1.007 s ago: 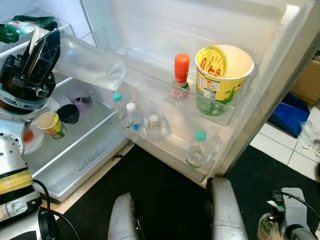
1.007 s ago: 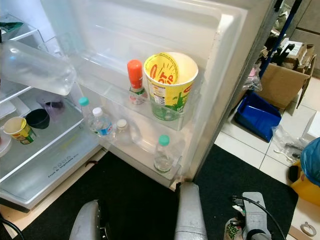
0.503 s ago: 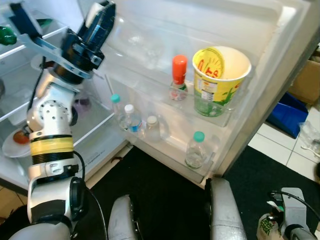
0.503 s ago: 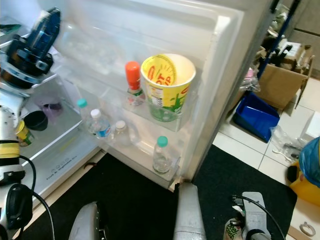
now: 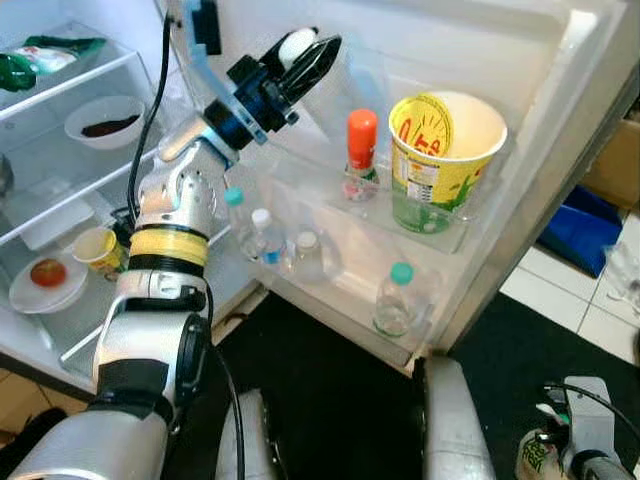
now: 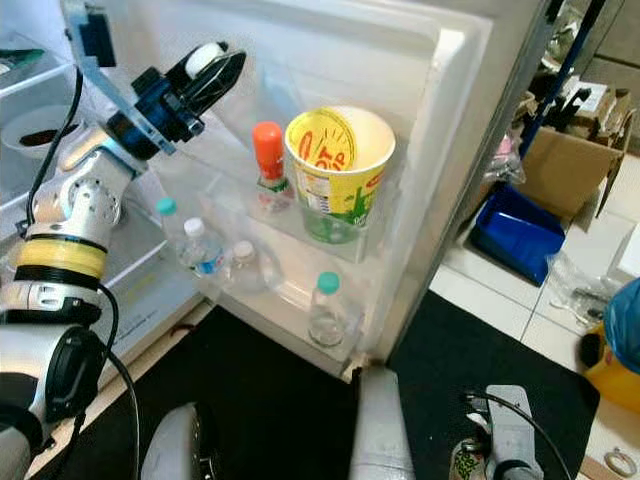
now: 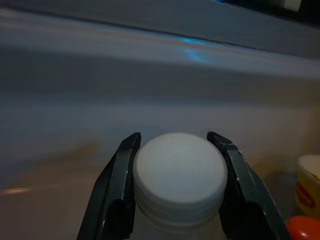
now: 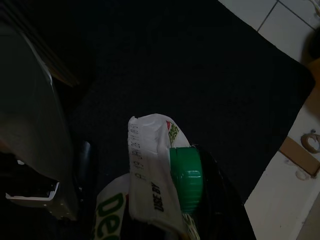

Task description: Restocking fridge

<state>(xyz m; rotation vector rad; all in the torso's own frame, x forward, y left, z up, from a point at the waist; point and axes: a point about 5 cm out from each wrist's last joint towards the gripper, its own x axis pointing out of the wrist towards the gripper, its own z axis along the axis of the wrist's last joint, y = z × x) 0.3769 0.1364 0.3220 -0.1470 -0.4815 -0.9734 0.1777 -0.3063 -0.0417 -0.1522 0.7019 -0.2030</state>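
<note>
My left gripper (image 5: 312, 52) is raised in front of the open fridge door's upper part (image 5: 420, 40), shut on the neck of a clear bottle with a white cap (image 7: 175, 167). The cap (image 5: 296, 44) shows between the black fingers; the bottle's clear body is hard to make out against the door. My right gripper (image 5: 575, 455) hangs low at the right over the black mat, shut on a green-capped bottle (image 8: 184, 177) with a white and green label.
The door's middle shelf holds an orange-capped bottle (image 5: 360, 150) and a yellow noodle tub (image 5: 445, 150). Several small bottles (image 5: 265, 235) stand on the lower door shelf (image 5: 340, 300). Inside the fridge are a bowl (image 5: 100, 118), a yellow cup (image 5: 100, 248) and a plate (image 5: 30, 298) with a tomato.
My left arm swung from the fridge's inside across to the door, carrying the clear bottle toward the door's upper part. The right arm has stayed low.
</note>
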